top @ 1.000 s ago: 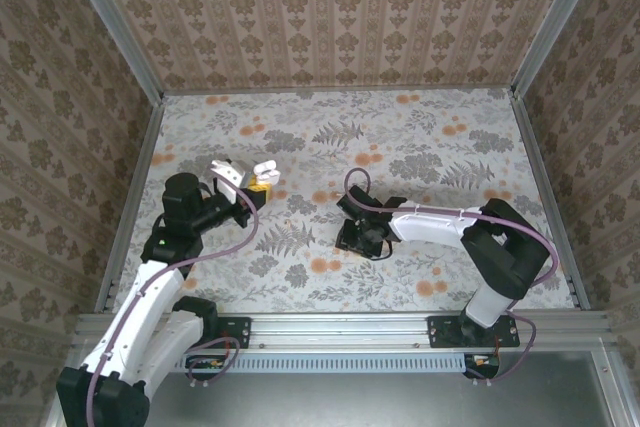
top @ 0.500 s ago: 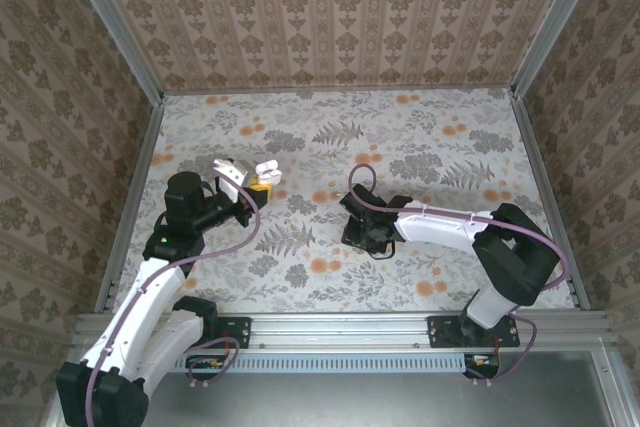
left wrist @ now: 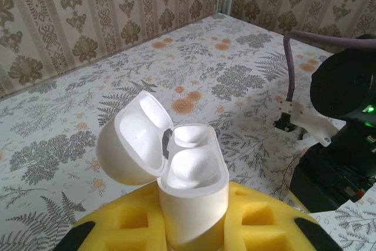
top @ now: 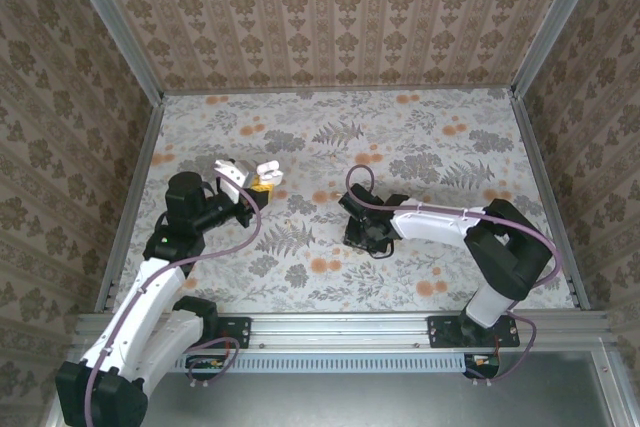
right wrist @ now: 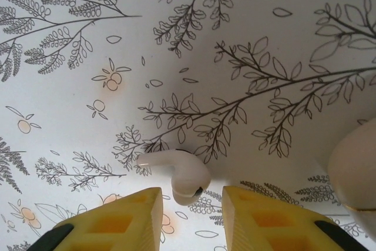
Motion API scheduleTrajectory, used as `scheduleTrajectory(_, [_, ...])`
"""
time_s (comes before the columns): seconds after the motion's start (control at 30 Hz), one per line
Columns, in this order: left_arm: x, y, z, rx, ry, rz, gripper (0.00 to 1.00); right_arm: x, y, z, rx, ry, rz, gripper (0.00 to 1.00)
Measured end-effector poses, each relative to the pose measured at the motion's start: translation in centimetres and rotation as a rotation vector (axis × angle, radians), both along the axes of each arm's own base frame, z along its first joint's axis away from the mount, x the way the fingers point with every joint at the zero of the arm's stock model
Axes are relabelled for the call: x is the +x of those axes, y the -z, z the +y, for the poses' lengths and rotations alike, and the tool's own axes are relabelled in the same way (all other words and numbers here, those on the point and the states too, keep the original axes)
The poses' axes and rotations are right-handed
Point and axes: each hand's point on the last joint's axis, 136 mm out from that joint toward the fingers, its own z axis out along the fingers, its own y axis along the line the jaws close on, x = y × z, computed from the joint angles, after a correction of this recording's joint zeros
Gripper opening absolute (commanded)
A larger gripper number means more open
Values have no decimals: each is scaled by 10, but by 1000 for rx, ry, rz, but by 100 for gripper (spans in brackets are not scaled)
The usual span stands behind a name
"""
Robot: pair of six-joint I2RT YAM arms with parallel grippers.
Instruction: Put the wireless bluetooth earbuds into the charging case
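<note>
One earbud (right wrist: pixel 176 171) laid on counter (right wrist: pixel 264 39), at mouth of right jaws, which are held apart; long axis across gap, stem sideways. Charging case (left wrist: pixel 191 186), lid open, clamped in left jaws.

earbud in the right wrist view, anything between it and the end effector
Nothing visible. The earbud lies on the bare table right at the mouth of the right end effector, whose jaws stand open on either side of it.

I see white charging case (left wrist: pixel 194 199), white earbud (right wrist: pixel 179 171) — table (top: pixel 420 147) grey ferns with orange blossoms, walls (top: pixel 330 17) tan damask.
</note>
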Motion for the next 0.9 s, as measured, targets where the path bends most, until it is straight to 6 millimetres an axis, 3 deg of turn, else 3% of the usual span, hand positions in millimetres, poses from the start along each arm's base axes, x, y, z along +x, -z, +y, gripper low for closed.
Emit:
scheduleTrajectory(0.33, [0, 0, 0, 3, 2, -4, 0, 9, -2, 2, -21, -37, -30, 24])
scheduleTrajectory(0.77, [-6, -5, 2, 7, -2, -28, 0, 15, 6, 8, -40, -65, -21, 25])
scheduleTrajectory(0.9, [-5, -5, 2, 10, -5, -28, 0, 16, 5, 10, -46, -84, -19, 19])
